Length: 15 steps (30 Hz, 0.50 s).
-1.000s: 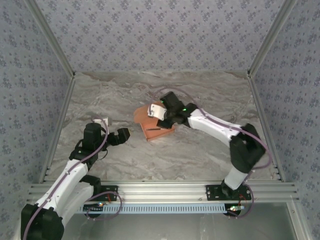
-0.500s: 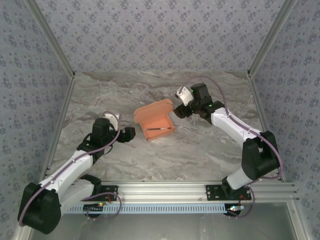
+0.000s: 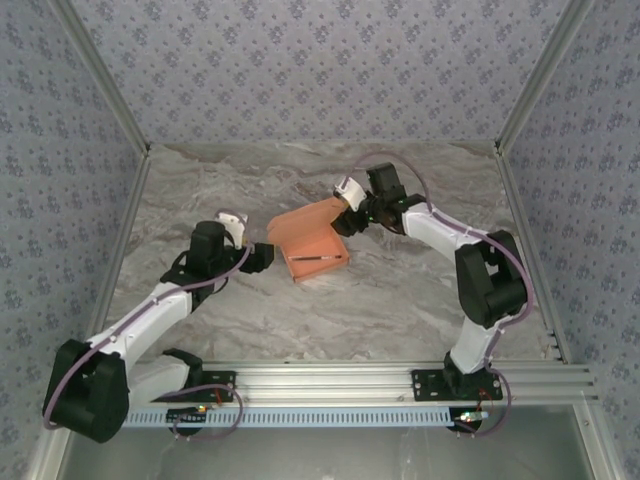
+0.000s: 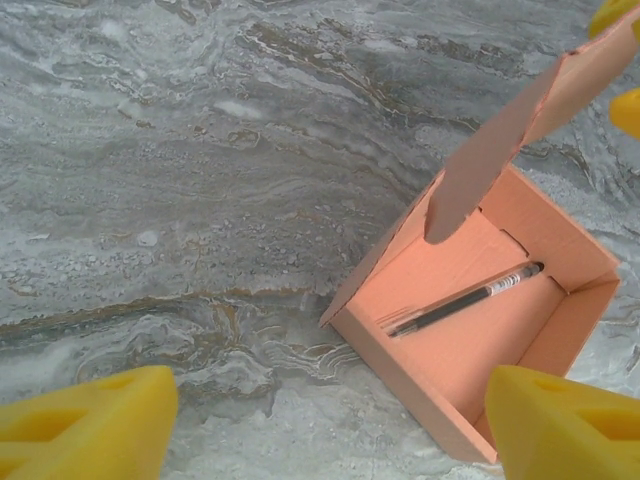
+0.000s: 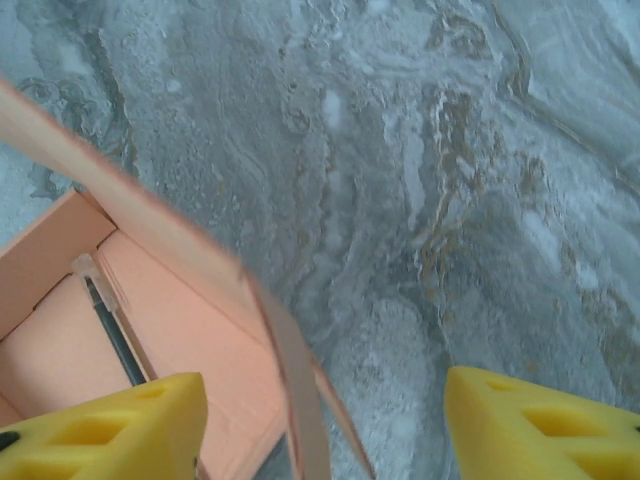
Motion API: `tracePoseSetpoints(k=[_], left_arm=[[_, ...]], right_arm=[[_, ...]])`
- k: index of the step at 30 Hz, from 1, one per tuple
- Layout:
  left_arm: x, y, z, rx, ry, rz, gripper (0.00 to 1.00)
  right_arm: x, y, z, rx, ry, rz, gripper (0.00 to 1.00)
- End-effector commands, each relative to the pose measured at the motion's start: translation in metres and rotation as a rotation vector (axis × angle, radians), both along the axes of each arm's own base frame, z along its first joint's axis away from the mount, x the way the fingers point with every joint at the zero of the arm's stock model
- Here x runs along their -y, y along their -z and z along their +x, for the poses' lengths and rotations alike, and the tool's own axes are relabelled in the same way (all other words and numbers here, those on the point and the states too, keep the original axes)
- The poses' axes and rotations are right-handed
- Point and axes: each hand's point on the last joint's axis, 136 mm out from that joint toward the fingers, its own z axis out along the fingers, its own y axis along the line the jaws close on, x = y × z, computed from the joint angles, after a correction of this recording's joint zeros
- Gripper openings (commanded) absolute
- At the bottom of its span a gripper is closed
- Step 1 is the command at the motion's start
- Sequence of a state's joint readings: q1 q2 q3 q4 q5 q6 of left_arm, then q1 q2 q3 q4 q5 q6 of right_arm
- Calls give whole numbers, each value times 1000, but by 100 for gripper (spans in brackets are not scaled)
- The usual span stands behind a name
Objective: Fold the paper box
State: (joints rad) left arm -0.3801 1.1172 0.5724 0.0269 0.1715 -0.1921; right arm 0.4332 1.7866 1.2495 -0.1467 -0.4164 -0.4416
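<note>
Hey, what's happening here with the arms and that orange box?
Two robot arms are working on a salmon paper box on the marble table. Its lid is raised and a black pen lies inside. The right gripper, open, is at the lid's free edge; the left gripper, open, hovers beside the box's left side.

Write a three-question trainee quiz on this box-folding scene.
1. True or false: the paper box has its lid shut flat.
2. What lies inside the box? A) black pen B) spoon C) nothing
3. Fill in: the claw beside the raised lid is the ___ one.
Key: 1 false, the lid stands raised. 2 A. 3 right claw.
</note>
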Motion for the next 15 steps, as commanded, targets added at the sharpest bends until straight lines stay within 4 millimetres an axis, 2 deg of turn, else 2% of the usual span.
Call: tracePoseSetpoints(k=[1, 4, 8, 11, 15], left_arm=[[11, -12, 8, 39, 56, 5, 75], [15, -10, 13, 33, 73, 10, 74], [21, -7, 21, 20, 95, 25, 67], [23, -5, 26, 16, 104, 39, 63], [28, -7, 32, 24, 121, 41, 62]], right_arm=[[-8, -4, 6, 14, -52, 20, 60], [-9, 1, 7, 1, -61, 10, 50], [-9, 3, 8, -1, -61, 3, 38], [-6, 5, 8, -3, -54, -12, 37], [-2, 6, 8, 0, -44, -22, 43]])
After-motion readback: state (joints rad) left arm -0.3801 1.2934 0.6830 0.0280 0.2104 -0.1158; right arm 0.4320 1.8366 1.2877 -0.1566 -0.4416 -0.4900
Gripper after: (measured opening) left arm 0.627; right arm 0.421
